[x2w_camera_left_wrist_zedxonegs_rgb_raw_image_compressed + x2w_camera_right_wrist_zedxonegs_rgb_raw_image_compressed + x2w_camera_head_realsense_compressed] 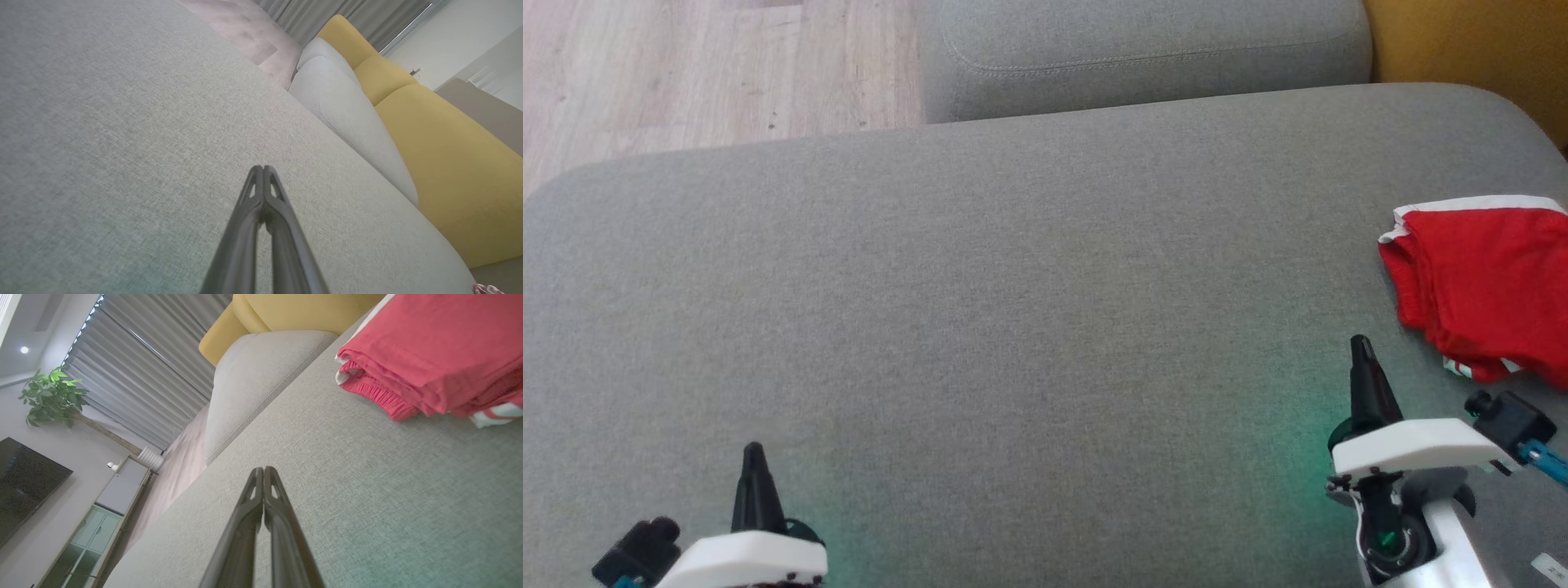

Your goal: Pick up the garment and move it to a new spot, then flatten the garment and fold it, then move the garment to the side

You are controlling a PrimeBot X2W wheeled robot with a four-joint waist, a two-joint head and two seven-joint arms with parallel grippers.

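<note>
Head view. My left gripper (pixel 754 451) is at the lower left of the frame, fingers pointing up the picture. Both dark fingers are pressed together into one tip, with nothing between them. My right gripper (pixel 1361 343) is at the lower right, likewise closed to a single point and holding nothing. Both are over the large grey cushion (pixel 1013 286); I cannot tell whether either tip touches the fabric. A green tint lies on the cloth beside each wrist.

The garment (pixel 1482 286) is red with white trim. It lies on the large grey cushion at the right edge of the frame, about mid-height, and is partly cut off by that edge. It is a compact, layered pile, not spread out. It is up and to the right of my right gripper's tip, near but apart, with bare grey fabric between them.

Right wrist view. The garment is at the upper right with its layers stacked. A ribbed red band runs along the pile's lower left edge, and a white striped bit peeks out at the right edge.

Left wrist view. My closed fingers are at bottom centre over bare grey fabric.

Surroundings:
- wooden floor (pixel 686 65), upper left of the head view
- smaller grey cushion (pixel 1143 49), top centre
- yellow upholstery (pixel 1462 41), top right
- curtains (pixel 155 367) and a potted plant (pixel 53 392), left of the right wrist view
</note>
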